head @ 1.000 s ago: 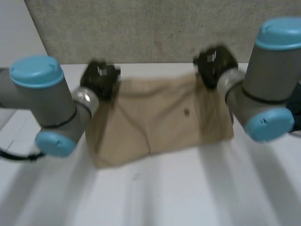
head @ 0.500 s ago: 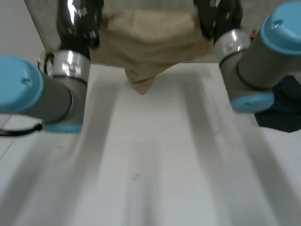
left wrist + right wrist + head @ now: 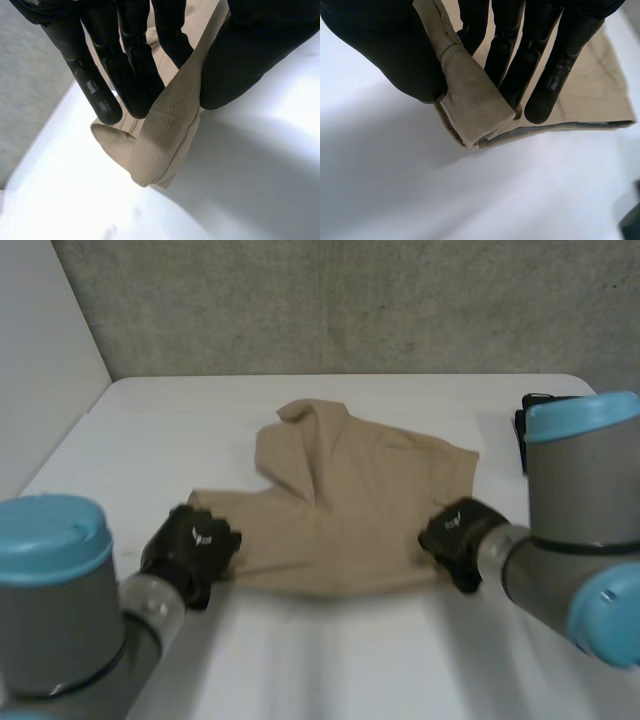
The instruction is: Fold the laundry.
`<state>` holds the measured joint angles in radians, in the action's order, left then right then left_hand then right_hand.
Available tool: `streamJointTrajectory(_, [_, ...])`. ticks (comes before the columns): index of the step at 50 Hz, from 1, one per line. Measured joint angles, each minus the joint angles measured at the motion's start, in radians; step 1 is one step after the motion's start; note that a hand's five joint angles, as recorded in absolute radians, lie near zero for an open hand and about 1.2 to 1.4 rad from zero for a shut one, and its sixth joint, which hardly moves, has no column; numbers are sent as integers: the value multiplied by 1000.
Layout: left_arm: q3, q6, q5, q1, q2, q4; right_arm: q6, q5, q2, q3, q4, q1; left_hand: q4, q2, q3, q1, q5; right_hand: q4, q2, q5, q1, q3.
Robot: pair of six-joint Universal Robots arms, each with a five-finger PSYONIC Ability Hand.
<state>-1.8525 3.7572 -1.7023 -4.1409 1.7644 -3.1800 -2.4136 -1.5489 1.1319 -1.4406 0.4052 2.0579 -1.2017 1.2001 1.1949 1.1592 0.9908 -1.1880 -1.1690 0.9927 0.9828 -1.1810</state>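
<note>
**Tan garment pinned at two near corners**

The tan garment [image 3: 355,515] lay on the white table [image 3: 190,420], spread roughly flat across its middle. Its near edge ran between the two hands. Its far side was rumpled, with a flap [image 3: 300,440] turned over and standing up a little towards the grey wall [image 3: 350,300].

The left hand [image 3: 190,548] sat at the garment's near left corner. In the left wrist view the left hand [image 3: 127,60] had its thumb on one side of the cloth [image 3: 167,140] and its fingers on the other, pinching a folded hem (the weave showed plainly there). The corner hung just below the fingertips, close over the table.

The right hand [image 3: 455,535] sat at the near right corner. In the right wrist view the right hand [image 3: 385,45] likewise nipped a doubled edge of the garment [image 3: 475,112] between thumb and fingers, while the rest of the cloth lay flat beyond the fingertips.

A dark object [image 3: 521,430] stood at the table's right side, partly hidden behind the right arm [image 3: 585,500]. It was well apart from the garment, and what it was could not be told.
</note>
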Motion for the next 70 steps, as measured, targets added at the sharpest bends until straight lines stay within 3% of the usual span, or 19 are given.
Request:
streamJointTrajectory(9, [-96, -33, -1, 95, -111, 178, 160, 26, 180, -238, 35, -30, 10, -16, -10, -10, -8, 0, 0, 0, 0, 0])
streamJointTrajectory(12, [-91, -56, 5, 103, -106, 180, 164, 27, 193, -270, 6, -41, 208, -207, -202, -197, -174, 0, 0, 0, 0, 0])
streamJointTrajectory(14, [-71, -70, 9, 103, -89, 169, 155, 27, 195, -289, -25, -47, 662, -659, -645, -713, -623, 0, 0, 0, 0, 0])
streamJointTrajectory(15, [-56, -74, 11, 101, -77, 158, 150, 27, 194, -296, -38, -49, 787, -800, -785, -839, -747, 0, 0, 0, 0, 0])
streamJointTrajectory(19, [-22, -80, 13, 92, -50, 128, 139, 26, 192, -310, -65, -51, 787, -800, -785, -839, -747, 0, 0, 0, 0, 0])
streamJointTrajectory(20, [21, -82, 17, 72, -20, 82, 124, 26, 189, -332, -104, -52, 997, -992, -981, -968, -938, 0, 0, 0, 0, 0])
streamJointTrajectory(26, [154, -79, 73, -20, 61, -66, 105, 26, 186, -380, -182, -50, 994, -990, -978, -961, -938, 0, 1, 0, 5, 0])
streamJointTrajectory(32, [356, -85, 237, -112, 235, -120, 93, 26, 186, -410, -227, -48, 886, -885, -884, -836, -850, 0, 1, 0, 9, 0])
streamJointTrajectory(40, [690, -87, 419, -191, 534, -41, 67, 26, 185, -424, -255, -45, 841, -841, -838, -803, -802, 0, 1, 0, 9, 0])
streamJointTrajectory(48, [857, -81, 486, -196, 693, 53, 47, 26, 184, -430, -268, -41, 801, -801, -796, -759, -761, 0, 1, 0, 9, 0])
streamJointTrajectory(50, [872, -81, 490, -195, 710, 64, 44, 26, 184, -431, -271, -42, 801, -801, -796, -759, -761, 0, 1, 0, 9, 0])
streamJointTrajectory(51, [879, -81, 491, -194, 717, 69, 42, 26, 183, -431, -272, -42, 423, -408, -419, -331, -392, 0, 1, 0, 9, 0])
streamJointTrajectory(53, [883, -81, 489, -193, 721, 72, 40, 26, 183, -431, -274, -42, 338, -336, -334, -239, -310, 0, 1, 0, 9, 0])
streamJointTrajectory(54, [885, -81, 484, -193, 722, 74, 39, 26, 183, -431, -275, -43, 157, -155, -155, -62, -134, 0, 1, 0, 9, 0])
streamJointTrajectory(57, [877, -82, 449, -192, 711, 73, 38, 26, 183, -431, -278, -45, 9, -8, -10, 4, -25, 0, 1, 0, 9, 0])
streamJointTrajectory(65, [779, -71, 282, -191, 627, 55, 39, 26, 183, -432, -278, -43, 5, -6, -7, 4, -25, 0, 1, 0, 9, 0])
streamJointTrajectory(70, [683, -58, 228, -188, 577, 23, 39, 26, 183, -432, -278, -39, 5, -6, -7, 4, -25, 0, 1, 0, 9, 0])
